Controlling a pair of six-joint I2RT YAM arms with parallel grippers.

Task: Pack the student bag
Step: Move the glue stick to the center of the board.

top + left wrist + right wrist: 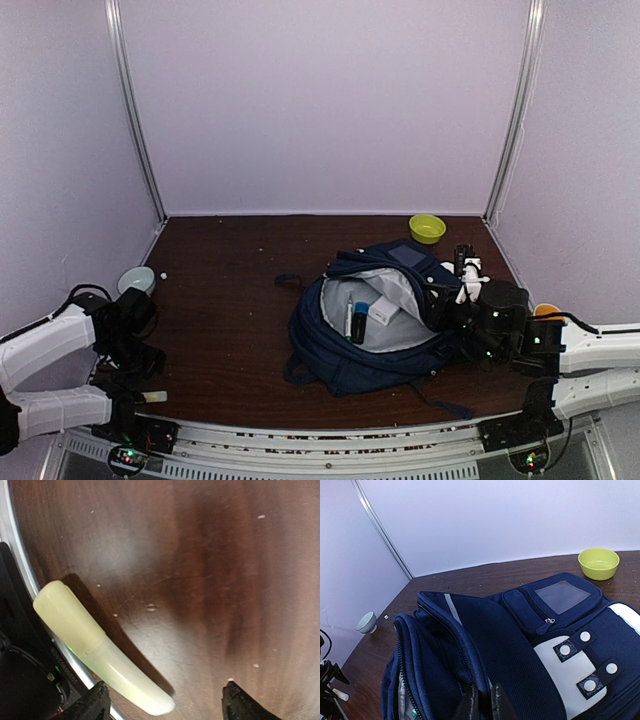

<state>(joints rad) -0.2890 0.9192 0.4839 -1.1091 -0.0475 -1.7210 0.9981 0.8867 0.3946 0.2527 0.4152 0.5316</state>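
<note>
At the far left, the left gripper (pixel 143 365) is hanging low over the table's (pixel 230 300) near edge. Only its wrist view is showing the fingers (pixel 95 705) standing wide apart, with the tip of a pale yellow-green tube (pixel 95 645) lying between them. Right of centre, the student bag (pixel 330 355) is lying mouth open. Only the overhead view is showing a white box (pixel 380 312) and a dark tube (pixel 358 325) inside. The right gripper (pixel 484 706) is pinching the bag's rim, jaws nearly closed, and its wrist view is adding the white buckle patch (pixel 570 667). A green bowl (pixel 427 228) is sitting behind.

Fingertips of left end effector (pixel 167 702) visible at bottom edge; pale tube (pixel 90 640) tip in focus.
</note>
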